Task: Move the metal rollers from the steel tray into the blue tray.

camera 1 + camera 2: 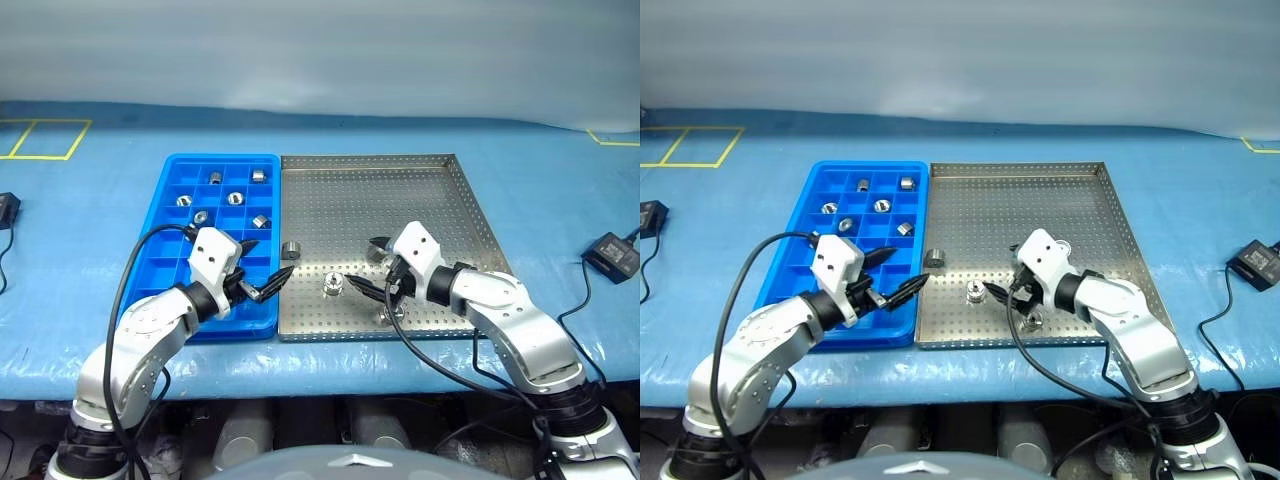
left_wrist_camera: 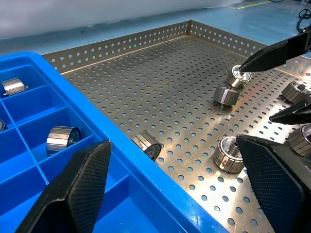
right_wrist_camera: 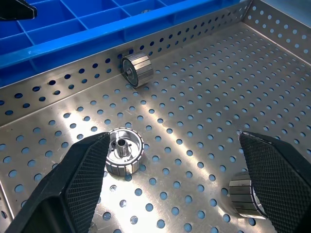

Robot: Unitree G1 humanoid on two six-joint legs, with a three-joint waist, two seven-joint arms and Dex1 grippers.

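Here, a roller [image 3: 124, 151] lies near the right end effector [image 3: 170, 179] fingers.

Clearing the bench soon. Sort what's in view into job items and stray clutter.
Job: metal rollers, some in the steel tray, some already in the blue tray; left gripper and right gripper, both open and empty.

Clutter: black boxes with cables at the left and right; yellow tape marks on the blue cover.

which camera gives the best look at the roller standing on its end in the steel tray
The right wrist view: the upright roller sits close up beside a finger of the open right end effector, centre hub clear. The left wrist view shows it fairly large too, beside the right-hand finger. Both eye views show it tiny.
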